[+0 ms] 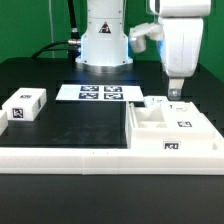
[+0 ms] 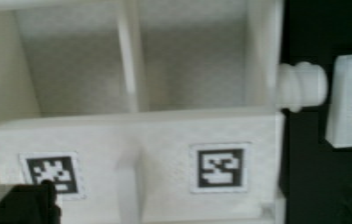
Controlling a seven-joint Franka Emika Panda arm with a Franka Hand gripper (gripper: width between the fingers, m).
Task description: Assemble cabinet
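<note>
Pincer (image 1: pixel 175 93) first: we read it as spread and pinching nothing. In the wrist view one dark finger (image 2: pixel 20 206) sits at the very edge of the picture with nothing clasped beside it. We cannot make out the other finger against the dark counter. It hangs over the far part of the cabinet (image 1: pixel 172 128), which lies on the black counter (image 1: pixel 80 125) at the exterior view's right. The cabinet's front seems to sit against the long border rail (image 1: pixel 70 157).

We judge the step in hand to be a move from the cabinet to the next loose part. That is most likely the tagged white block (image 1: pixel 25 106), well apart at the exterior view's left. To do it well, we should rise straight up, so the fingers clear the cabinet's walls without nudging it off the rail. Then we should cross high over the marker board (image 1: pixel 100 93) and come down with the jaws square to the block's sides.

Only the exterior view shows the block, the rail and the marker board. The wrist view shows the cabinet's inner dividers (image 2: pixel 134 50), two tags on its face (image 2: pixel 217 166) and a small knobbed white part (image 2: pixel 303 85) just beside its outer wall. We cannot tell whether that part touches the wall.
</note>
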